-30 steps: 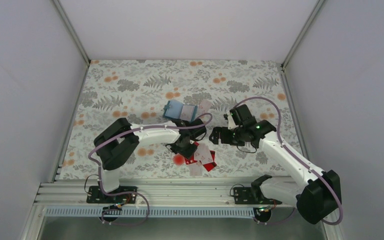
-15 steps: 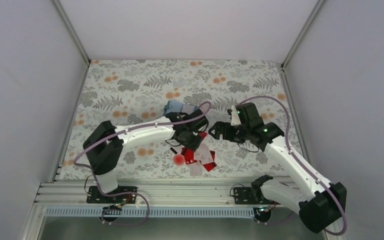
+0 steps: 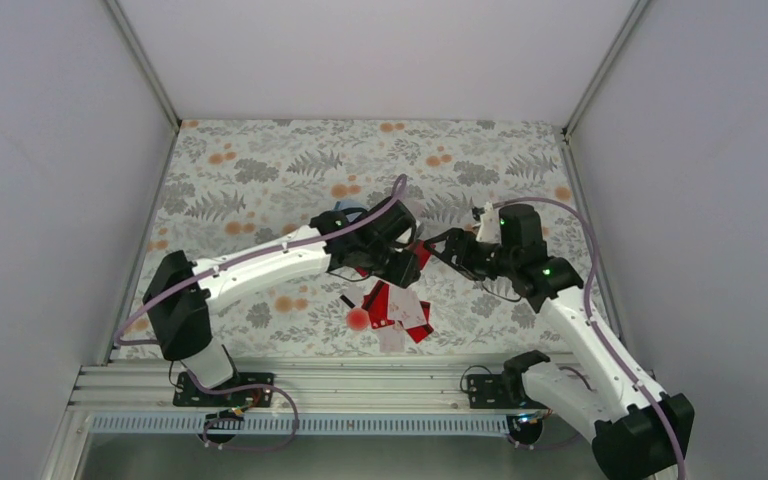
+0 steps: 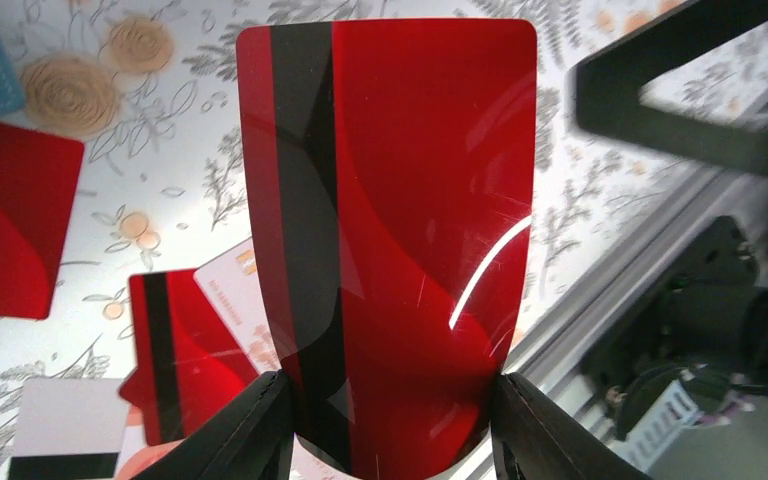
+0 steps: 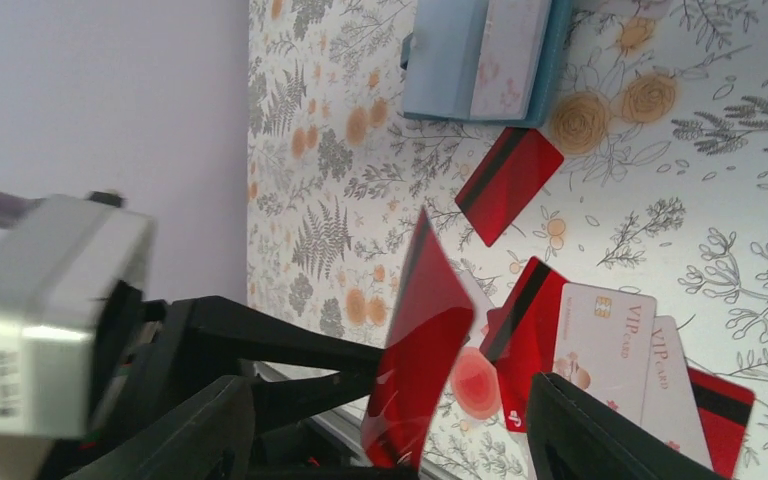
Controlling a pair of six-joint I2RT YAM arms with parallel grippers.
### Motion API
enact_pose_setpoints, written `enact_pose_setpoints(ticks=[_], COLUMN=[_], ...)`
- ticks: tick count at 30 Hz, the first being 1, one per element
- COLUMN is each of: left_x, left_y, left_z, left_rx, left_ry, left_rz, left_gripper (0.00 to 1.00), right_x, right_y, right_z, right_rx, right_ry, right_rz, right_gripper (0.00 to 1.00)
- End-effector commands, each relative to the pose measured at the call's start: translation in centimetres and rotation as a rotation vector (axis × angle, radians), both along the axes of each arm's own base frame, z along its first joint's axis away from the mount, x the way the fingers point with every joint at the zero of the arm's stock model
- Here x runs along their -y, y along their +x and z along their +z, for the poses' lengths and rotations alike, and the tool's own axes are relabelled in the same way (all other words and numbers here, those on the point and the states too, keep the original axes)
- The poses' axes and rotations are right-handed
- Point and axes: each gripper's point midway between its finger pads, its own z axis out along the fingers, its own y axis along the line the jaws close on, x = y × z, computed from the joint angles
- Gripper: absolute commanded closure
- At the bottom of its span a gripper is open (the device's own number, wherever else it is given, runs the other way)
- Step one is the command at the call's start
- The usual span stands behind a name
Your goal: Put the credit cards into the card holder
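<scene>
The left gripper is clamped on the lower end of a red card, holding it upright above the floral tabletop, with the card's black stripe running lengthwise along one side. Facing it from the right side of the table, the right gripper has its fingers spread apart. The raised card stands edge-on just short of the gap between them, and neither finger is visibly touching it.

Below the two grippers, a heap of red and white cards lies fanned out near the table's front edge, several overlapping one another. A round red blob sits at the heap's edge. One striped red card lies flat by itself between the heap and the card holder.

The teal-blue card holder rests on the table farther back, beyond the left arm's wrist as seen from overhead. It lies open with a pale card against its inner face. The holder is apart from the heap and from both grippers.
</scene>
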Motion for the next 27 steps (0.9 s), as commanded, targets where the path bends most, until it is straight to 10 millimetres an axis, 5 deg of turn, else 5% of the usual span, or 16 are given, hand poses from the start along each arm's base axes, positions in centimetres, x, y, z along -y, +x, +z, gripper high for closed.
enact_pose_setpoints(ticks=[1,10,27], left_x=[1.4,2.4,3.7], left_y=[0.0,0.5,1.0], left_z=[3.4,4.8,5.3], left_rx=[0.002,0.011,-0.011], left_ry=[-0.104,-0.139,-0.161], left_rz=[0.006,0.008,0.025], left_gripper=[0.52,0.52,0.52], right_x=[-0.5,-1.1,-1.6], right_y=[-0.2,-0.6,-0.2], right_z=[1.1,1.0,1.3], right_rx=[-0.009,-0.025,-0.018], right_ry=[0.098,0.141,0.157], right_rz=[0.019,0.052,0.085], right_gripper=[0.32,0.56,0.78])
